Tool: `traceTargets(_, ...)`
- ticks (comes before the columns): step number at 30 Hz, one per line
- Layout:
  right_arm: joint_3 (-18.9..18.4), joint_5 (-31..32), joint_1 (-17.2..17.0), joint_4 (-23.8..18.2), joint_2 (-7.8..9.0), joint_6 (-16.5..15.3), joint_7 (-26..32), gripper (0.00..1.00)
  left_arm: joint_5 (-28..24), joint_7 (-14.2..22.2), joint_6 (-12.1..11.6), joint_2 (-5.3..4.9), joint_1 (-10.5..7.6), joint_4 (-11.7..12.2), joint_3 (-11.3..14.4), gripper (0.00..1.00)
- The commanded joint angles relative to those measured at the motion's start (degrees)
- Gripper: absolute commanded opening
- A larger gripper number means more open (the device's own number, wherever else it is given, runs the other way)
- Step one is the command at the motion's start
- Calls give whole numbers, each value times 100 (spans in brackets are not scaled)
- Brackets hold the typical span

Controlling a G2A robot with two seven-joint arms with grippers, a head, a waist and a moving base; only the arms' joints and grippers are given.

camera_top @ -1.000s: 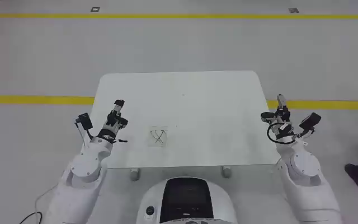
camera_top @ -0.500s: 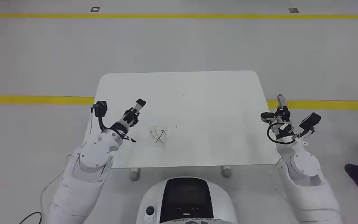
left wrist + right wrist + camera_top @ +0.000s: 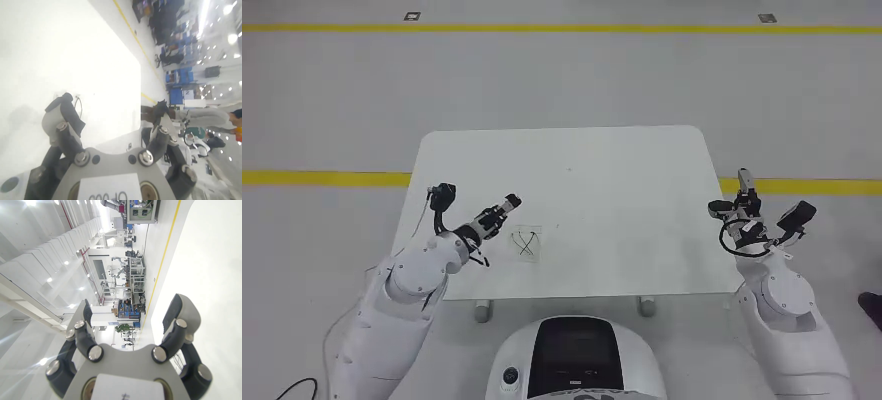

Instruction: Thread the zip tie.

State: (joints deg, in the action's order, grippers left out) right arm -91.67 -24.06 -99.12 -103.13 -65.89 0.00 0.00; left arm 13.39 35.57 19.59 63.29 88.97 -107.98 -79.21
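Closer now to the zip tie [image 3: 526,243], our left arm [image 3: 422,275] holds jaws open for grasping; right jaws idle, open.

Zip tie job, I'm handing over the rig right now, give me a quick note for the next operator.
Left gripper: open, empty, close to the zip tie, not touching it.
Right gripper: open, empty, at the table's right edge, far from the tie.
Zip tie: lies loosely curled on the table near the front edge, left of centre. It is too small to tell whether its tail is in its head.
Done: no grasp yet.
Left: pick up the tie, probably with both grippers, and thread it.
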Motion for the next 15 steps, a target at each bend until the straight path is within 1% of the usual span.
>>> traceTargets(1,0,0,0,0,0,0,0,100,191,592,-11,-12,-157,258,102,100)
traceTargets(2,0,0,0,0,0,0,0,100,247,936,-11,-13,-207,478,181,100)
traceTargets(3,0,0,0,0,0,0,0,100,490,1396,-11,-16,-353,588,317,100)
traceTargets(4,0,0,0,0,0,0,0,100,658,1423,-11,-4,-432,613,354,100)
traceTargets(5,0,0,0,0,0,0,0,100,695,1410,-11,3,-444,619,365,100)
traceTargets(14,0,0,0,0,0,0,0,100,695,1410,-11,3,-444,619,365,100)
traceTargets(15,0,0,0,0,0,0,0,100,811,1448,-62,-4,-461,602,408,100)
